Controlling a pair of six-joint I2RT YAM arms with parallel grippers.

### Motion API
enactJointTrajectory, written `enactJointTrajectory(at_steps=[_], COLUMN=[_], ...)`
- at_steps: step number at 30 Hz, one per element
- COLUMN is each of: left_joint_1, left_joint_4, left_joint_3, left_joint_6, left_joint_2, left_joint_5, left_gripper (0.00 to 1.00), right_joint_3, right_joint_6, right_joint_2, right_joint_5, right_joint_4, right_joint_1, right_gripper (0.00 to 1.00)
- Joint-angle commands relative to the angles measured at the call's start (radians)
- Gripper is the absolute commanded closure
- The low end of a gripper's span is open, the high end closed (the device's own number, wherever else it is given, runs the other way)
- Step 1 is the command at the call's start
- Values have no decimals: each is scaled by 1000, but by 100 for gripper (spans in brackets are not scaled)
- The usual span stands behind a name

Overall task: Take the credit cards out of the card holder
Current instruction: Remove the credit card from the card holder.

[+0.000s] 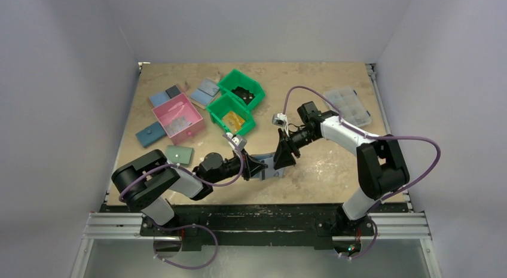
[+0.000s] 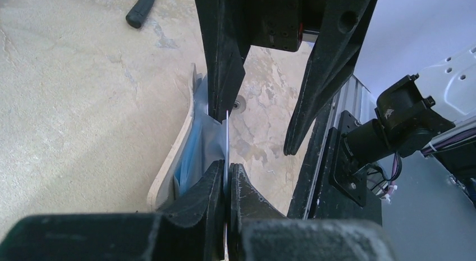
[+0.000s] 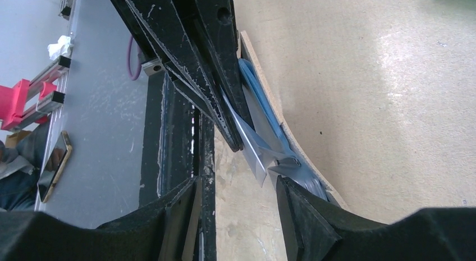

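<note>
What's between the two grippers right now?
The card holder, pinched by the shut left gripper, a thin pale card corner poking out between the right gripper's open fingers. The right wrist view shows it.

The card holder (image 1: 270,169) is found near the front middle of the surface (image 1: 323,176), held up off it and spread open. Its beige-tan outside is bowed in a curve, and light-blue lining is seen within. A thin pale-grey sheet (image 3: 252,146) projecting from the inside is clamped in the closed left claw (image 2: 226,174). Whether it is a card or a slot panel cannot be determined. Its lower corner lies between the parted fingers of the right claw (image 3: 238,188).
</note>
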Motion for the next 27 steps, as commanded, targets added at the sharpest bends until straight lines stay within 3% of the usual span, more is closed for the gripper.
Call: enactJointTrajectory(at_steps=[1,10,20,23,25,27], left_joint_1=[0,1,1,1,1,0], left_joint_4=[140,201,215,217,216,211], left_joint_3=[-4,-15,-20,-22,-24,-29], left_joint_6=[-29,-54,-70,-73,-78,-84], left_joint_2=[13,34,43,46,45,42], left_joint_5=[29,36,32,27,20,9], left_gripper=[100,100,100,100,100,98], right_joint_3=[42,48,56,59,62,65], right_joint_6=[-3,-12,-26,-36,-46,-57], right_joint_2=[3,13,24,27,29,32], right_joint_5=[-13,-28,-31,-31,-30,-30], right_joint_4=[-11,-25,-40,-48,-56,-65], right_joint_1=[9,15,28,29,28,29], right_gripper=[41,45,61,71,89,98])
